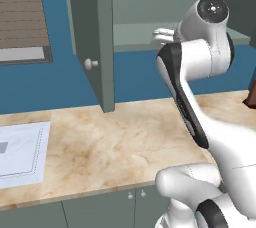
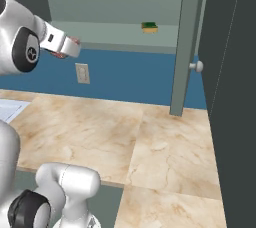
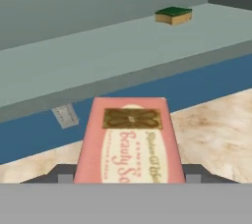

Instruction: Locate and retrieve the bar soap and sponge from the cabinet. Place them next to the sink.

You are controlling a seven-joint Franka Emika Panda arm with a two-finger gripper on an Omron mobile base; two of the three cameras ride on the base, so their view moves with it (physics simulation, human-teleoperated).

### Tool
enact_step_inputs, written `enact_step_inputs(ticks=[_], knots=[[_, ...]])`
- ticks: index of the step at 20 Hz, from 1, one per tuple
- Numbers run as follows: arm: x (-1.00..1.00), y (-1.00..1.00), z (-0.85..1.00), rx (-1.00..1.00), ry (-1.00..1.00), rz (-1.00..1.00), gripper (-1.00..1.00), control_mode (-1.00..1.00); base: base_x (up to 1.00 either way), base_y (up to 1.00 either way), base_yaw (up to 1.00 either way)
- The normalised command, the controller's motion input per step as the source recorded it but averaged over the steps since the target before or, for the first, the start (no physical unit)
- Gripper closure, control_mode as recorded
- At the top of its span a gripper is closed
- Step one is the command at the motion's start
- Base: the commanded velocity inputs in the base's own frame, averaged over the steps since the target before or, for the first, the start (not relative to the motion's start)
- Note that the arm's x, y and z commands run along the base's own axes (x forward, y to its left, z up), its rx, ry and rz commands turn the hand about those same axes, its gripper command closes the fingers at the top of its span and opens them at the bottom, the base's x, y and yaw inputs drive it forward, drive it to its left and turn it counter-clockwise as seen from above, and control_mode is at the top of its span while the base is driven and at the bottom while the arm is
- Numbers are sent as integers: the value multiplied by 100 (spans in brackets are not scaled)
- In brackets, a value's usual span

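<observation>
The claw [image 3: 129, 176] is clamped on the bar soap [image 3: 129, 142], its two dark tips pressed against the bar's long sides at the near end, so that the pinkish-red face with its gold emblem and script (something like "Beauty Soap") points straight out ahead of the hand. In the right base view the claw [image 2: 66, 48] hangs in the air in front of the cabinet shelf [image 2: 110, 34], with a sliver of pinkish red showing at its tip, above the blue wall [image 2: 130, 77] and just above a pale wall outlet [image 2: 82, 73]. Beyond the soap, the sponge [image 3: 173, 15] lies flat on the grey-green shelf well apart from the claw, green side up and yellow layer below; the right base view shows the sponge [image 2: 149, 27] toward the right end of the shelf, near the open cabinet door [image 2: 186, 42] with its round pale knob [image 2: 198, 65]. Below the shelf runs the marbled beige table [image 1: 120, 142]. At the far left of that table in the left base view, the pale sink [image 1: 20, 154] is set into the surface, well apart from the arm.
</observation>
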Motion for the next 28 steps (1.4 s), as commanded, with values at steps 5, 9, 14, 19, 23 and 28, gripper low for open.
enact_step_inputs(ticks=[5,9,14,19,23,28], knots=[[-92,-4,-28,0,0,2,100,-100,0,0,0],[-59,2,-23,-10,-6,15,100,-100,0,0,0],[-2,8,-78,-14,1,27,100,-100,0,0,0],[0,19,-73,-15,2,34,100,-100,0,0,0],[38,22,-69,-10,3,32,100,-100,0,0,0],[38,29,-42,-26,7,22,100,-100,0,0,0]])
